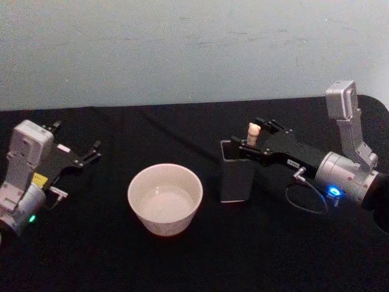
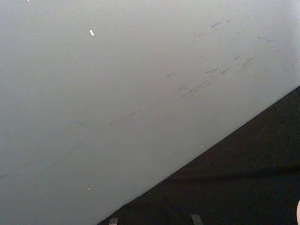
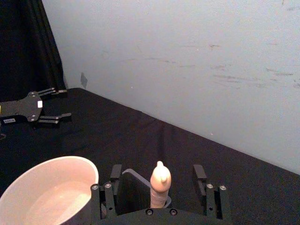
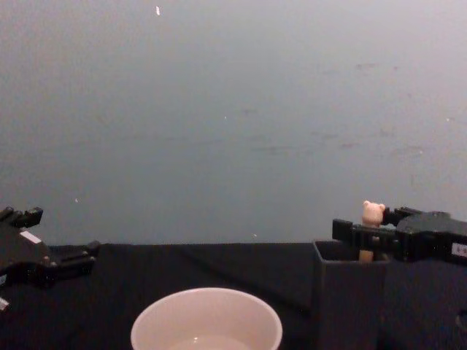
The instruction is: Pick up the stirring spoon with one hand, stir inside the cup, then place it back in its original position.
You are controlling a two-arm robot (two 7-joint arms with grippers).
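**A:** How far along were we?

**B:** Barely started, we judged. The stirring spoon (image 4: 373,212) stood upright in the dark grey holder (image 1: 236,179), just beside the cream cup (image 1: 159,226). Lifting, stirring and returning it all looked left to do.

**A:** And our right gripper (image 3: 157,172)?

**B:** We had its jaws wide apart, one on each side of the bear-head handle, gripping nothing. Our left gripper (image 1: 77,137) lay parked, fingers spread and empty, at the left of the bench (image 1: 182,267).
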